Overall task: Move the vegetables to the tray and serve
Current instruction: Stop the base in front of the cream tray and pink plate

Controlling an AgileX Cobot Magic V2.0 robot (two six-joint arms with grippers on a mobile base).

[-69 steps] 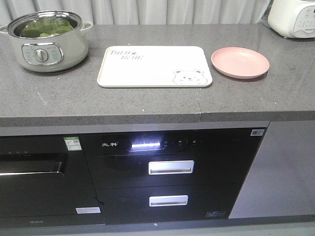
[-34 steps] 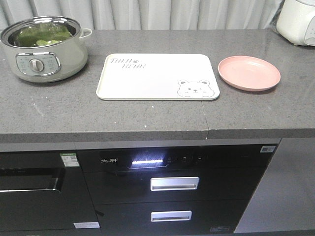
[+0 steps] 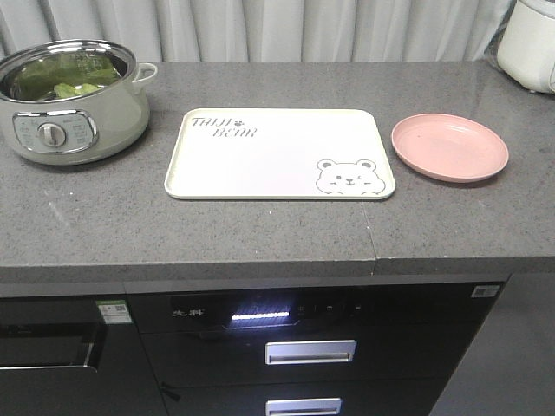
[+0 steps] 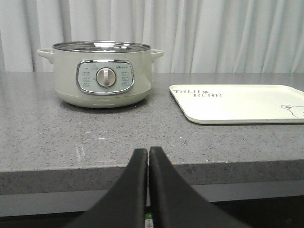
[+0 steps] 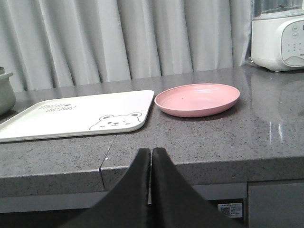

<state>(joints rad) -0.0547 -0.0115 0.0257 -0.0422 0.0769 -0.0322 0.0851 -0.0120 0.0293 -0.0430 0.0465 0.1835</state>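
Note:
Green vegetables lie inside the pale green electric pot at the counter's back left; only the pot's outside shows in the left wrist view. The cream tray with its bear drawing lies flat in the counter's middle, also visible as the tray and the tray from the wrists. My left gripper is shut and empty, held in front of the counter edge, facing the pot. My right gripper is shut and empty too, before the edge near the tray's right corner.
A round pink plate sits right of the tray. A white appliance stands at the back right corner. Curtains hang behind the grey counter. Below its front edge are black drawers with silver handles.
The front view has moved closer to the counter and higher: pot, tray and plate sit lower and larger in frame, and less of the drawers shows.

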